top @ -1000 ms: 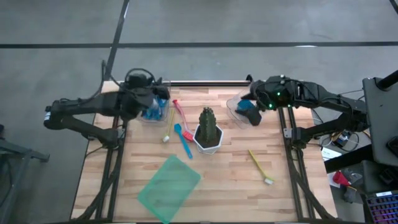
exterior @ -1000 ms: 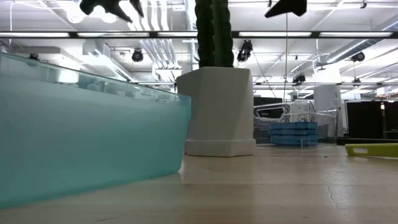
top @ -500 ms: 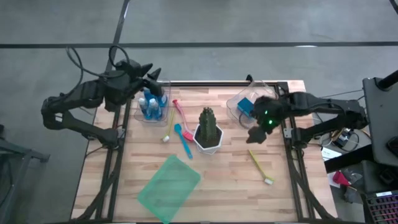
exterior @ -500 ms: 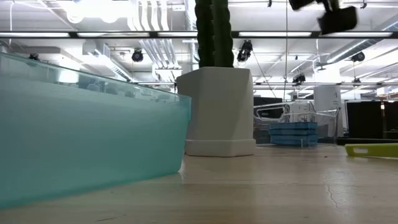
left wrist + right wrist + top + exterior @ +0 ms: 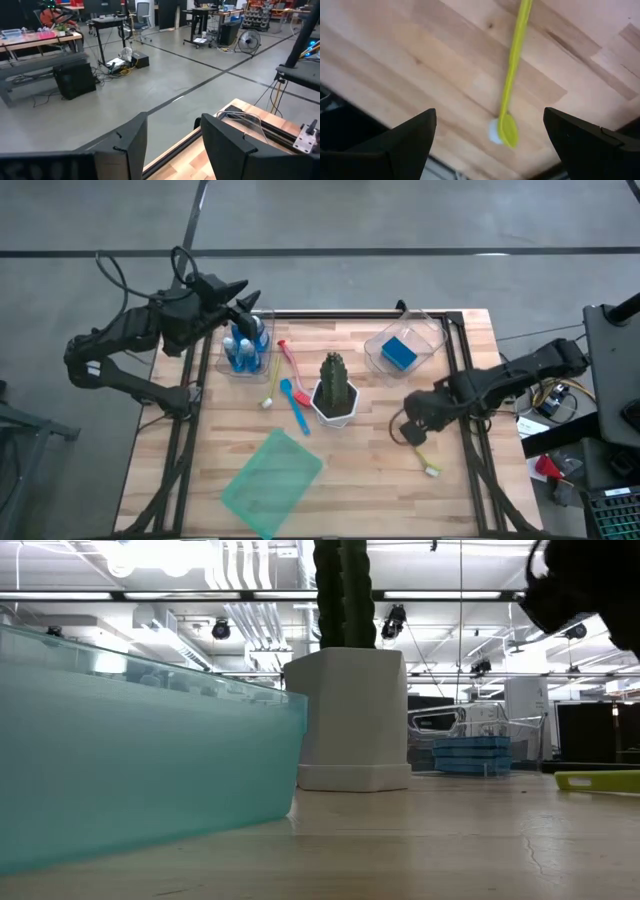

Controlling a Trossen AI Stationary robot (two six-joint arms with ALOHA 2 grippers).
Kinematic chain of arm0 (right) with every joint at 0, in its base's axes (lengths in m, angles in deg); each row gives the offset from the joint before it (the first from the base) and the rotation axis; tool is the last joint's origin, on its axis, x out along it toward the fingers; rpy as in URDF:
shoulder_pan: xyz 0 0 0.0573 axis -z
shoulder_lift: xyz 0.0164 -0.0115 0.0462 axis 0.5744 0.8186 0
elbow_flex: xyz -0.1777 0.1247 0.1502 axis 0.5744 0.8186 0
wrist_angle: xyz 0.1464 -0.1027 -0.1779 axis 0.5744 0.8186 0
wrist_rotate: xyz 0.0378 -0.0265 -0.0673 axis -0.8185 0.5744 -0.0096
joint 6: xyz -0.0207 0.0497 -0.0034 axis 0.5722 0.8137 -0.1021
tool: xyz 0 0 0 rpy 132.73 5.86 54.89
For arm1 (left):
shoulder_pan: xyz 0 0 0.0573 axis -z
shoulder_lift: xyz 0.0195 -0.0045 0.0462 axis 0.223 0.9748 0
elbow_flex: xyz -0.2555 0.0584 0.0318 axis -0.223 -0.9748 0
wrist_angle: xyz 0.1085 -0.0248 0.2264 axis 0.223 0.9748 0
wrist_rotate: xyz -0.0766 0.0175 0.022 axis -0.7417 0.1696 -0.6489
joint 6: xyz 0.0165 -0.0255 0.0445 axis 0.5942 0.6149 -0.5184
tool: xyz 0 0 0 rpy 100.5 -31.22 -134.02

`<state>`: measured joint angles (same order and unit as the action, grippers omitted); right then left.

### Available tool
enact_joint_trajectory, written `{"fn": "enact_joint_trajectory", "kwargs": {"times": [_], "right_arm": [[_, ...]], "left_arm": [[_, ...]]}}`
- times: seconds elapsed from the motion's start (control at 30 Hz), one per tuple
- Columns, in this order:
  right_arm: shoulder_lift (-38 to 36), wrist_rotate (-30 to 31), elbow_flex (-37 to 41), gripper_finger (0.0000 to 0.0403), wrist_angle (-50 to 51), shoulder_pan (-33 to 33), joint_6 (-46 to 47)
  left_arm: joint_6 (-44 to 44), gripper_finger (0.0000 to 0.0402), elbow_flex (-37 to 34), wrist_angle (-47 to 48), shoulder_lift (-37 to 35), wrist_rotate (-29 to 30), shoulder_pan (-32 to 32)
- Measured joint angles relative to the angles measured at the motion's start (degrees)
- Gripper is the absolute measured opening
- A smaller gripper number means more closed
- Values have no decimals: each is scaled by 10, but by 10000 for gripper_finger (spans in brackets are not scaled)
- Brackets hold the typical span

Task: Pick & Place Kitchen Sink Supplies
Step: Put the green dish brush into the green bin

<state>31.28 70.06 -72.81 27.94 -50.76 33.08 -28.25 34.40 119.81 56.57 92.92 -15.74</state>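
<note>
The right gripper [image 5: 413, 430], jaws spread wide, hangs over the thin lime plastic brush [image 5: 511, 85] lying on the pale wooden table [image 5: 370, 480]. Its wrist view shows the brush's rounded head. The left gripper [image 5: 247, 300], parted and empty, sits above the clear bin of blue bottles [image 5: 245, 348].

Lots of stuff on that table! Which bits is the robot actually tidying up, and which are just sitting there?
Part of the job:
- blue bottles in a clear bin
- blue sponge in a clear tray
- lime brush, under the open right pincer
- red brush
- blue brush
- yellow brush

Just lying about:
- cactus-like thing in a white pot
- green bin
</note>
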Motion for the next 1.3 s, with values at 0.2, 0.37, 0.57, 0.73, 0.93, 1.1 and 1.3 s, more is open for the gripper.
{"fn": "enact_joint_trajectory", "kwargs": {"times": [0.2, 0.37, 0.57, 0.73, 0.93, 1.1, 1.3], "right_arm": [[0, 26, 66, 366, -73, -54, 75], [0, 48, 114, 366, -159, -89, 119], [-1, 75, 173, 366, -222, -122, 160], [-1, 88, 199, 366, -226, -133, 183], [7, 94, 215, 345, -252, -132, 177], [46, 91, 206, 301, -252, -132, 152], [120, 88, 162, 260, -214, -132, 138]], "left_arm": [[-3, 179, 0, 0, 0, 0, 0], [-10, 179, 0, -3, 0, 0, 0], [-9, 179, 0, -19, 0, 0, 0], [0, 179, 2, -22, 0, -2, 0], [9, 179, 2, -24, 0, -12, 0], [15, 179, 2, -24, 0, -14, 0], [16, 179, 2, -24, 0, -14, 0]]}}
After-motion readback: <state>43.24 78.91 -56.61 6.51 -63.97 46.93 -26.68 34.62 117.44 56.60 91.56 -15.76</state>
